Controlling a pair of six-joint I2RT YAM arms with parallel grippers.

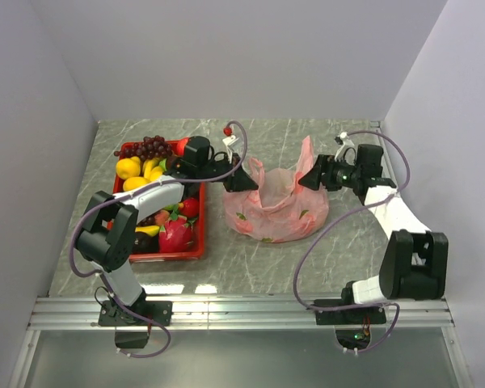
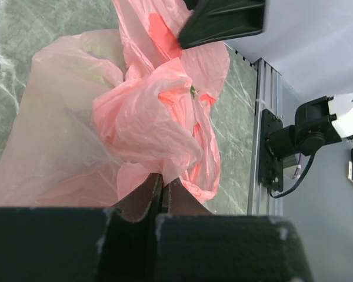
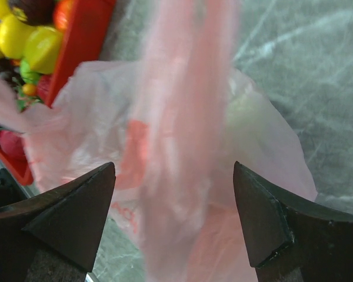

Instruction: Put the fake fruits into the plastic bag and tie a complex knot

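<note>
The pink plastic bag (image 1: 276, 208) lies mid-table with fruit shapes showing through its film. My left gripper (image 1: 242, 179) is shut on a fold of the bag's film (image 2: 162, 185), below a crumpled bunch at the mouth (image 2: 147, 117); whether that bunch is a knot I cannot tell. My right gripper (image 1: 311, 176) is open at the bag's right side. A blurred upright strip of film (image 3: 182, 117) hangs between its spread fingers (image 3: 76, 217) without touching them. More fake fruits, grapes (image 1: 145, 148), lemons (image 1: 129, 168) and a dragon fruit (image 1: 176, 234), lie in the red tray (image 1: 170, 255).
The red tray stands left of the bag, under my left arm; its corner (image 3: 85, 35) and lemons (image 3: 23, 38) show in the right wrist view. White walls close in the marbled table on three sides. An aluminium rail (image 1: 242, 311) runs along the near edge.
</note>
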